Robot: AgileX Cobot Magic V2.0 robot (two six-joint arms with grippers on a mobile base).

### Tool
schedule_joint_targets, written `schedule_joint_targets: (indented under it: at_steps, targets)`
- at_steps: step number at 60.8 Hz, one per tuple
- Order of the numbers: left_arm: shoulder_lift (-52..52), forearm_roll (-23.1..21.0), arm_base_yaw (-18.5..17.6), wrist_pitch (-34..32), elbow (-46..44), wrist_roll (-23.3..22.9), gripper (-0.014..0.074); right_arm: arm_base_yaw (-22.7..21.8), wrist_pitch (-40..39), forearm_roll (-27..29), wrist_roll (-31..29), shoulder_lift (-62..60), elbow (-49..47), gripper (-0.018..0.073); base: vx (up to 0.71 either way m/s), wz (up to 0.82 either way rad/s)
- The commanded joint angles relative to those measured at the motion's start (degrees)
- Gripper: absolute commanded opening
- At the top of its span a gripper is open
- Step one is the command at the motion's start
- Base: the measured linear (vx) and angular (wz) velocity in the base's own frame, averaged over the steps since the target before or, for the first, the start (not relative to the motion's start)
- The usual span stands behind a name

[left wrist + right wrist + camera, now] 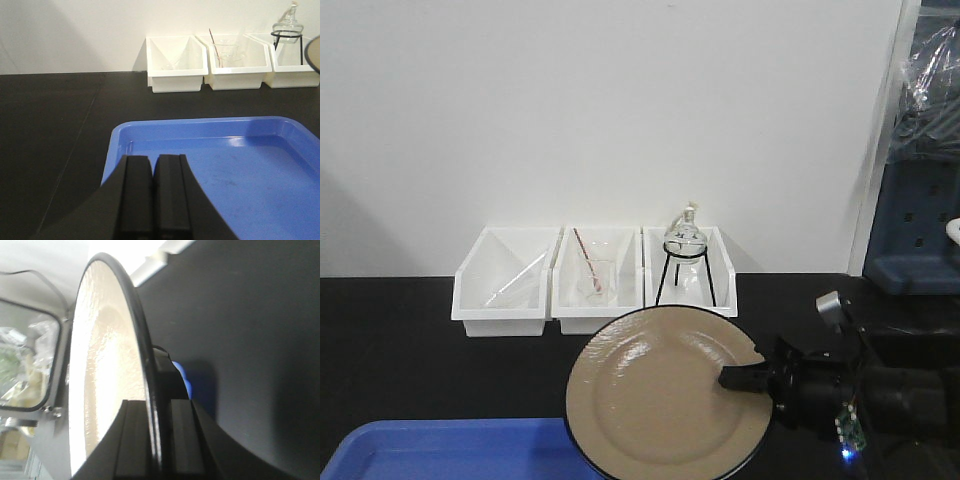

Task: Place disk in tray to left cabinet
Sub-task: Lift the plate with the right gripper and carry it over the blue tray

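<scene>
The tan disk (655, 395) with its thin black rim hangs tilted above the black table, its left edge over the blue tray (450, 450). My right gripper (740, 378) is shut on the disk's right rim. In the right wrist view the disk (107, 380) stands edge-on, clamped by my right gripper (157, 415). In the left wrist view my left gripper (153, 170) is shut and holds nothing, hovering over the near left part of the tray (240, 165). The left cabinet is out of view.
Three white bins (595, 275) stand in a row against the white wall. The right one holds a round glass flask on a black wire stand (684, 260). The middle one holds a beaker with a rod. Dark blue equipment (920, 200) stands at the far right.
</scene>
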Motion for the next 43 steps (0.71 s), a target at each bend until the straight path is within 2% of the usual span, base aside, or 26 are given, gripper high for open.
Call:
schedule_joint_targets:
  at_steps: [1,13,25,34,43]
  targets:
    - [-0.4,-0.2,0.0,-4.5,1.1,-0.4,-0.0006,2.7,3.8,7.3,-0.4,-3.6,-3.9,-0.0006,0.0,0.0]
    - [-0.4,-0.2,0.0,-4.5,1.1,-0.4,-0.0006,14.4,-6.4,7.3,-0.2,-2.6,-8.7,-0.0006,0.0,0.0]
    - [-0.4,-0.2,0.0,-4.5,1.1,-0.4,-0.0006,25.3,-13.9,7.3,3.1,3.0,-14.7,-0.0006,0.0,0.0]
    - [-0.4,-0.2,0.0,-4.5,1.1,-0.4,-0.0006,30.3,-15.4,7.3,3.1,8.8,-19.3,-0.0006,0.0,0.0]
    - [-0.4,-0.2,0.0,-4.5,1.1,-0.4,-0.0006,32.4,-17.9,7.3,2.3,13.6,-20.7,-0.0002,0.0,0.0]
